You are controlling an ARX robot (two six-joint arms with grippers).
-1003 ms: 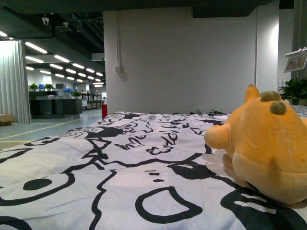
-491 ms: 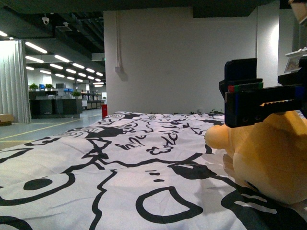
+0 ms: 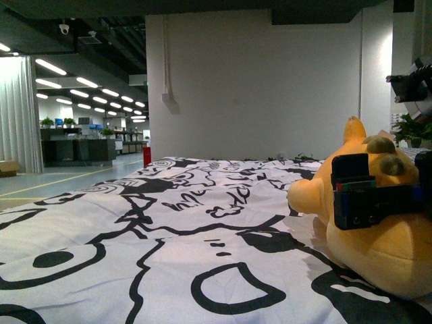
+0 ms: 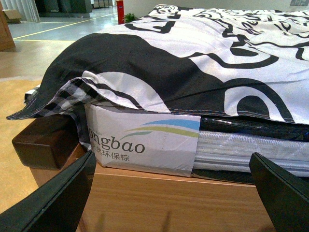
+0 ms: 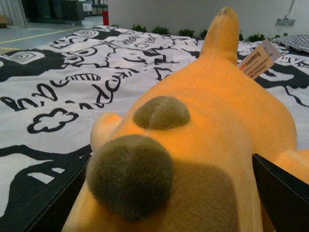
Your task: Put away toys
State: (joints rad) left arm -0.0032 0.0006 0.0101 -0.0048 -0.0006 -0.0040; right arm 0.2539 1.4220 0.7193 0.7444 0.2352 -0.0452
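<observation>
The orange-yellow plush toy [image 3: 378, 229] lies at the right on the bed's black-and-white patterned cover [image 3: 169, 229]. It has two olive-brown bumps and a pointed ear on top. My right gripper [image 3: 405, 199] is open, with one dark finger [image 3: 354, 192] in front of the toy. In the right wrist view the toy [image 5: 203, 140] fills the space between the open fingers [image 5: 282, 193], with a paper tag [image 5: 258, 58] near its ear. My left gripper [image 4: 174, 193] is open and empty, low beside the bed, and does not show in the front view.
The left wrist view shows the bed's corner: the cover [image 4: 145, 63] hangs over a wrapped mattress [image 4: 145, 145] on a wooden frame [image 4: 169, 203]. A white wall [image 3: 256, 88] stands behind the bed. An open office hall [image 3: 74, 135] lies to the left.
My right gripper came into the front view from above and dropped down over the plush toy. The toy has moved slightly.
</observation>
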